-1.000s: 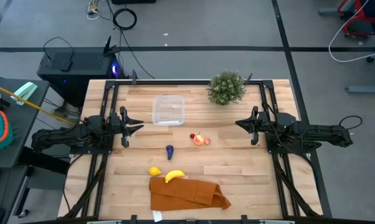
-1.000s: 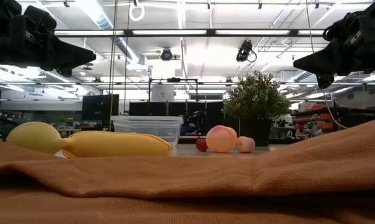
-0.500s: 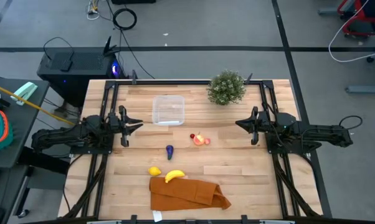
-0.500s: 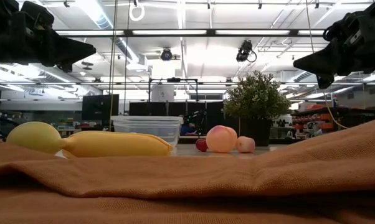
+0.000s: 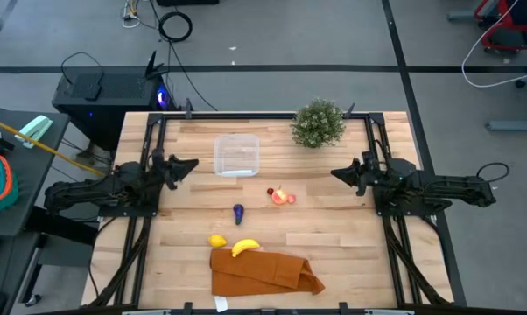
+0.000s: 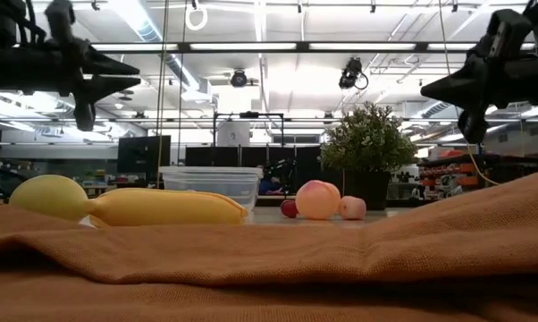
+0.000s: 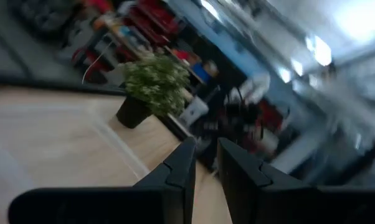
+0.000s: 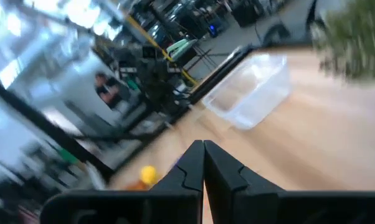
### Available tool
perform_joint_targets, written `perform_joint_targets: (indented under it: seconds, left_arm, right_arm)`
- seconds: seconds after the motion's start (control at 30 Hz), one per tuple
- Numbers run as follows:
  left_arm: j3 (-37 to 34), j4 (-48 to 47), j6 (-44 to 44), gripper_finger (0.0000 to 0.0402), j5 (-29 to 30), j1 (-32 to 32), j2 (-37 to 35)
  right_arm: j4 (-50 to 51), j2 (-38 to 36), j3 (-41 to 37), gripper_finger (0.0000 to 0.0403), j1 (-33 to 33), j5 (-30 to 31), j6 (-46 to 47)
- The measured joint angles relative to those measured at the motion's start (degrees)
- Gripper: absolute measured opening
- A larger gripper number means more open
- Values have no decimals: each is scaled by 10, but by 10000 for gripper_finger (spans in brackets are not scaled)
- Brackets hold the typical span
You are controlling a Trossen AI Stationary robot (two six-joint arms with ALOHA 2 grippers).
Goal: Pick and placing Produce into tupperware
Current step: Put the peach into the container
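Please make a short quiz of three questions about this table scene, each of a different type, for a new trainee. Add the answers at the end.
1. True or false: the clear tupperware already holds the banana.
2. Multiple choice: what lies nearest to the banana? A) the potted plant B) the lemon C) the peach-red fruit
3. Fill the blank: the orange-brown cloth lies at the table's ____ edge, opposite the plant.

Key:
1. False. The container is empty and the banana lies on the table at the cloth's edge.
2. B.
3. Near (front). Neither the left pincer nor the right pincer holds anything.
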State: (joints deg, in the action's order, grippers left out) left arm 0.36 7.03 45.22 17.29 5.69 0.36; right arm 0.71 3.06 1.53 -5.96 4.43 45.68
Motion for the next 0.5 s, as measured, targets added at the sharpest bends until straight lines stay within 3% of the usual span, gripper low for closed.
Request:
perform_joint_targets:
  seconds: [0.13, 0.2, 0.5]
  left_arm:
    - [0, 0, 41, 73, 14, 0, 0]
    - [0, 0, 57, 71, 14, 0, 0]
    - [0, 6, 83, 65, -19, 0, 0]
  right_arm:
    - [0, 0, 0, 15, 0, 0, 206]
    - [0, 0, 0, 15, 0, 2, 262]
    - [-4, 0, 0, 15, 0, 31, 292]
